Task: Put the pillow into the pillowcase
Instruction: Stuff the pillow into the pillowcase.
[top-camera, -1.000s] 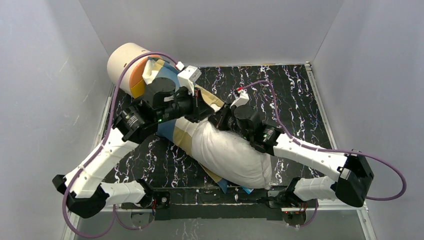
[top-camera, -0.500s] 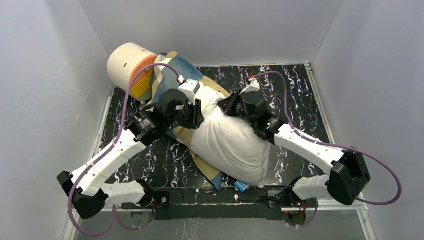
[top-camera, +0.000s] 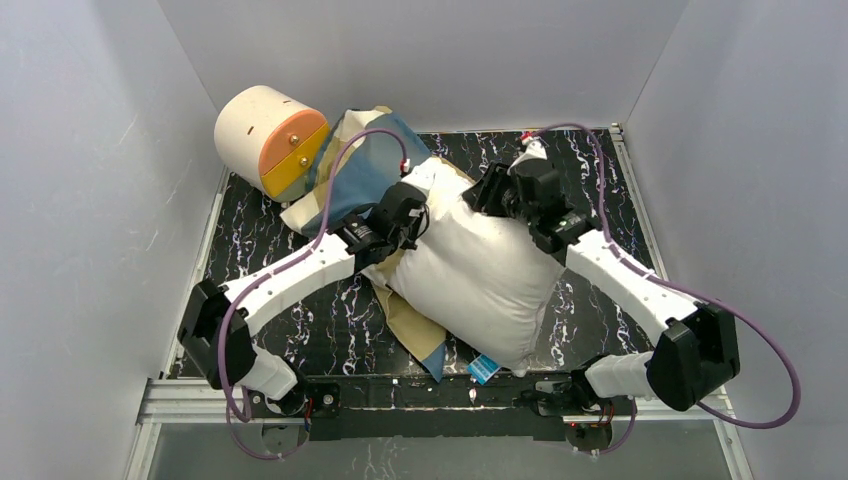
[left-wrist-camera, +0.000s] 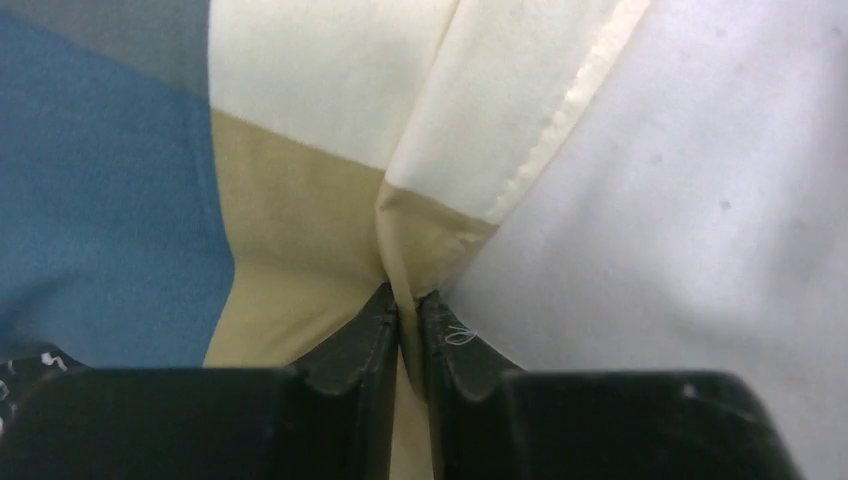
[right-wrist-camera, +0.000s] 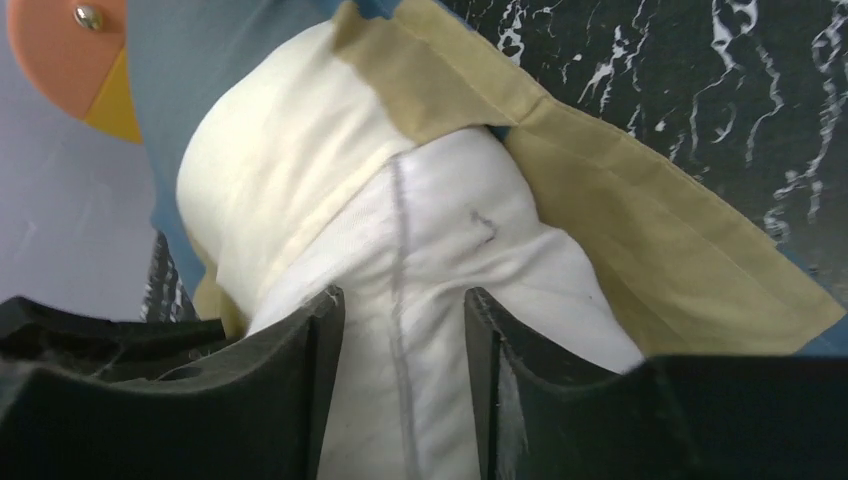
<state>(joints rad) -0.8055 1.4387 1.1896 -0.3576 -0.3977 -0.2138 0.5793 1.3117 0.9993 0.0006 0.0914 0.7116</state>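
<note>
The white pillow (top-camera: 470, 280) lies slanted across the table, its far end tucked into the mouth of the blue, tan and cream pillowcase (top-camera: 365, 170). My left gripper (top-camera: 415, 215) is shut on the pillowcase's tan hem (left-wrist-camera: 408, 300), right beside the pillow (left-wrist-camera: 700, 200). My right gripper (top-camera: 490, 195) is at the pillow's far right corner. In the right wrist view its jaws (right-wrist-camera: 402, 300) stand open astride the pillow's seam (right-wrist-camera: 430, 260), and the pillowcase edge (right-wrist-camera: 620, 230) is folded back beyond it. More pillowcase shows under the pillow's near end (top-camera: 415, 335).
A cream-and-orange cylinder (top-camera: 270, 135) stands at the far left corner, touching the pillowcase. The black marbled table (top-camera: 600, 190) is walled by grey panels on three sides. A metal rail (top-camera: 430, 385) runs along the near edge by the arm bases.
The right arm has moved toward the far side and the pillow lies about where it was. The pillowcase now covers no more of its far end. The right gripper's jaws have opened.
</note>
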